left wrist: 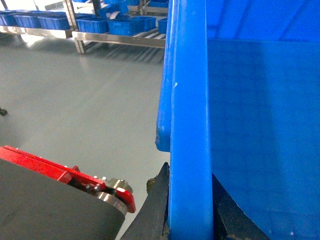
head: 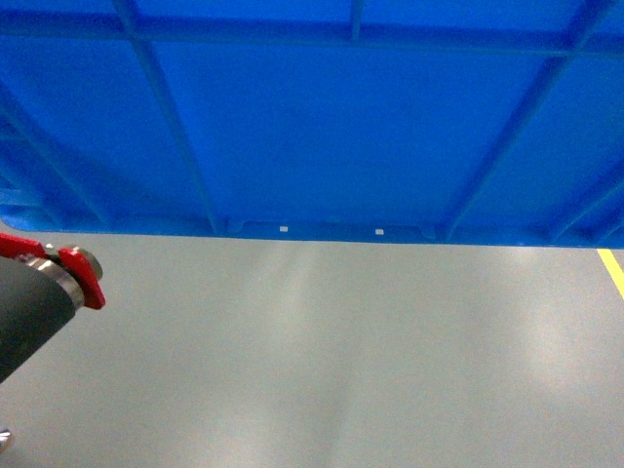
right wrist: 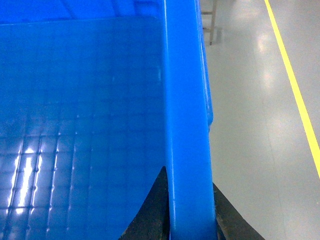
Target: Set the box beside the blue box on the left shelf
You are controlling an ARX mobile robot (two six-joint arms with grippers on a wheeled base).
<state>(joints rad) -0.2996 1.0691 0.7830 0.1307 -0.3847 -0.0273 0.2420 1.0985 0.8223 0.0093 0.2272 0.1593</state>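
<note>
Both of your grippers are clamped on opposite rims of the large bright-blue rectangular plastic crate [head: 331, 127]: the left gripper [left wrist: 187, 220] has one dark finger [left wrist: 155, 210] outside the thick rim and the other inside, and the right gripper [right wrist: 187, 215] pinches the opposite rim the same way, jaws closed down to the thickness of the wall. You are holding it this way, most likely, because the crate is too wide for one arm and the rim is the only part narrow enough to pinch. From the head camera the crate's ribbed outer wall fills the upper half of the view, raised clear of the grey floor [head: 331, 370] below it, so it is being carried, not resting. Beyond the crate's left rim, well apart across the floor, you can see the silver stainless-steel roller rack [left wrist: 120, 39] with smaller blue boxes [left wrist: 129, 25] already sitting on it. The carry is under way and the placement is not yet done; you will need to close on that rack while keeping both rims level. A yellow floor line [right wrist: 295, 90] runs past the crate's right side.
</note>
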